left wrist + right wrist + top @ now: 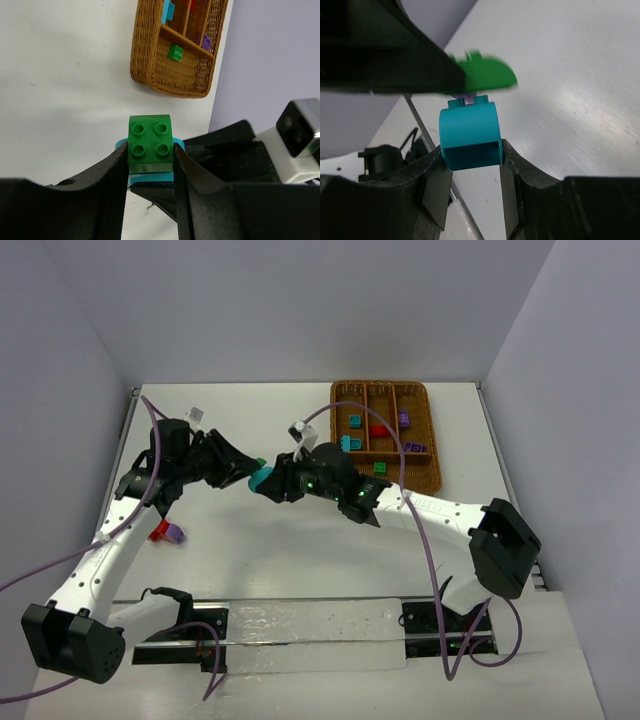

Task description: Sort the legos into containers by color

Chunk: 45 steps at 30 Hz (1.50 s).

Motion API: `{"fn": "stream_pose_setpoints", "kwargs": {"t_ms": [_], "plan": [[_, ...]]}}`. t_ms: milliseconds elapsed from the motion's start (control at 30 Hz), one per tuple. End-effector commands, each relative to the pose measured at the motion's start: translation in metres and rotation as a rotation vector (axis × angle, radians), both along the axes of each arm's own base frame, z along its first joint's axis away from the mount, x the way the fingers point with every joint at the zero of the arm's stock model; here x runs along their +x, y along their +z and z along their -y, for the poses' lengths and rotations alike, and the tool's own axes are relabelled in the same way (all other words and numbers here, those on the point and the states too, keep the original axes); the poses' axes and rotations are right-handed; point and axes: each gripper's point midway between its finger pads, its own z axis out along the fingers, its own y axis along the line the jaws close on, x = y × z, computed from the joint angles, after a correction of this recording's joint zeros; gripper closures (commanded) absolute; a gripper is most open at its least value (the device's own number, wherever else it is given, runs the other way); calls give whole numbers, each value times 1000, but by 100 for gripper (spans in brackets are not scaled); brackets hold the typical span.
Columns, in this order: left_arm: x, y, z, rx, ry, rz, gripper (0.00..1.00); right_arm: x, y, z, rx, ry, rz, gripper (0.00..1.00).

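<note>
i see my left gripper (pixel 150 152) clamped on a green lego (pixel 150 135) and my right gripper (pixel 471 152) clamped on a teal lego (pixel 470 132). both bricks hang close together above the desk's middle. the wicker tray (pixel 437 445) sits at the far right corner.

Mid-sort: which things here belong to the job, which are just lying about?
Job: green lego in left gripper; teal lego in right gripper; red lego and purple lego on table; wicker tray.
Lying about: purple cables; clear strip at near edge.
</note>
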Motion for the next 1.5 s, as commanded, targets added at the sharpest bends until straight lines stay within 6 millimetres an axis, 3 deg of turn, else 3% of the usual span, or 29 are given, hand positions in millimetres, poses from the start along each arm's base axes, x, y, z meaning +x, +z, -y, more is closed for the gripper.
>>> {"fn": "stream_pose_setpoints", "kwargs": {"t_ms": [0,167,233,333,400,567,700,800,833,900,967,1067,1167,1367,1467], "plan": [[17,31,-5,-14,36,100,100,-9,-1,16,-8,-8,17,100],[20,15,-11,-17,89,50,100,-12,-9,34,-67,-42,22,100],[20,7,-11,-22,100,33,100,-3,-14,49,-106,-119,5,100],[19,-1,-11,-27,111,19,100,27,-24,82,-180,-290,-38,100],[15,-13,-16,14,148,-2,100,62,-26,118,-197,-448,-95,100],[5,-15,-9,28,154,35,100,123,-41,181,-315,-665,-161,100],[-2,-18,8,60,110,33,100,162,-35,204,-338,-743,-172,100],[-8,-16,29,101,78,61,100,201,-46,215,-355,-796,-197,100],[-11,-12,35,106,64,71,100,214,-37,220,-345,-816,-193,100],[-12,-15,41,117,47,65,100,234,-55,222,-377,-830,-225,100],[-13,-16,45,128,33,60,100,251,-46,225,-366,-846,-218,98],[-14,-16,47,135,21,62,100,273,-57,225,-369,-851,-239,93],[-16,-16,47,130,13,63,100,294,-66,225,-364,-859,-246,84],[-17,-13,48,131,7,69,100,322,-75,215,-364,-835,-254,31],[-16,-18,49,140,5,58,100,328,-67,212,-360,-824,-237,20]]}}
